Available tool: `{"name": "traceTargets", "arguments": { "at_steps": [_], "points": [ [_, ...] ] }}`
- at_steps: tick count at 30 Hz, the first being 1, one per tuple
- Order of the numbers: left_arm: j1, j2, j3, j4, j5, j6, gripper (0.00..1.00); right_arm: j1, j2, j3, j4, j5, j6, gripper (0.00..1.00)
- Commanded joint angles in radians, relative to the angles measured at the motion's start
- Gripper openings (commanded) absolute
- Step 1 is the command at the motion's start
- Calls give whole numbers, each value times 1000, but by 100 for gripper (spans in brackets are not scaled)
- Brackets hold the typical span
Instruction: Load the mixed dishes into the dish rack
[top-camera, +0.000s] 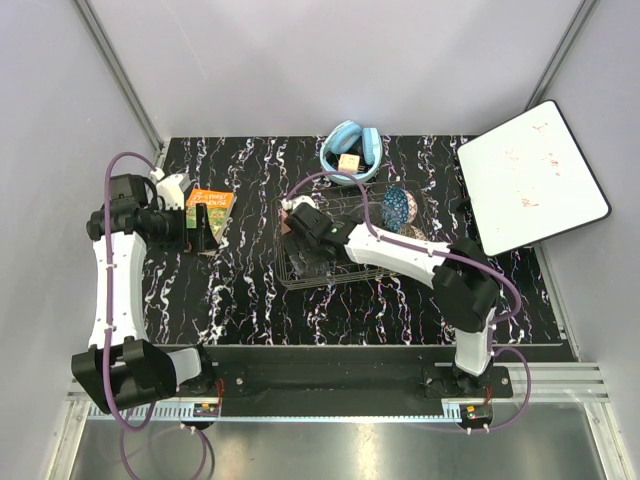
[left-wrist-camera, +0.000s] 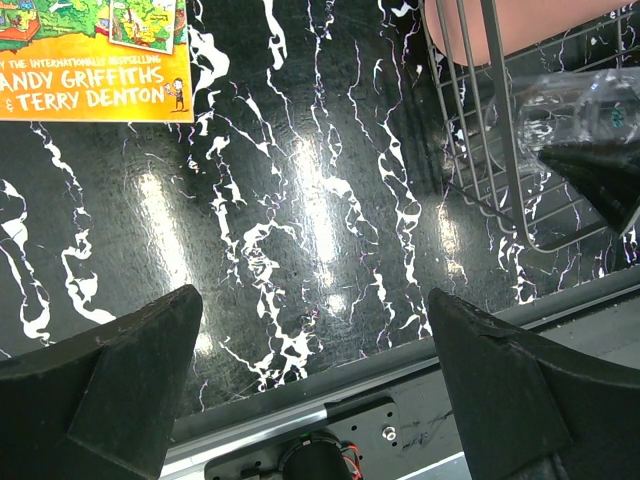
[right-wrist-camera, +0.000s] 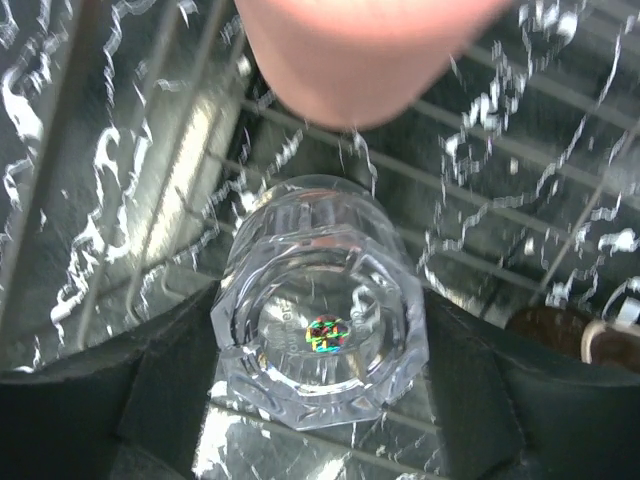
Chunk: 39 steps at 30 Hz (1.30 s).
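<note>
Clear glass tumbler (right-wrist-camera: 318, 300) gripped by right pincer (right-wrist-camera: 318, 385) beside pink cup (right-wrist-camera: 360, 50); left pincer (left-wrist-camera: 315, 385) wide.

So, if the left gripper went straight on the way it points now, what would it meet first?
Probably the bare black table, between the booklet and the dish rack; depth is unclear.
</note>
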Motion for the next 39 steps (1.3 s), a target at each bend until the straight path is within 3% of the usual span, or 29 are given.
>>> {"name": "traceTargets", "arguments": {
  "at_steps": [1, 3, 13, 22, 24, 31, 34, 39],
  "points": [
    [2, -25, 2, 41, 35, -13, 99, 20, -71, -55, -29, 3, 27, 92],
    [2, -25, 4, 43, 38, -13, 99, 25, -94, -71, -19, 1, 33, 100],
    [2, -40, 5, 43, 43, -10, 99, 45, -121, -52, -19, 44, 24, 100],
    [-7, -46, 14, 56, 43, -25, 99, 45, -262, 79, -236, 147, -12, 100],
    [-60, -78, -15, 75, 30, -34, 99, 43, -301, 77, -281, 173, 0, 100],
    [-408, -109, -114, 176, -175, -126, 99, 3, -514, -42, -356, 178, 123, 100],
    [-470, -125, -139, 193, -210, -125, 99, -27, -594, -132, -373, 158, 184, 100],
    [-481, -183, -141, 208, -247, -113, 99, -29, -684, -223, -387, 142, 252, 100]
  ]
}}
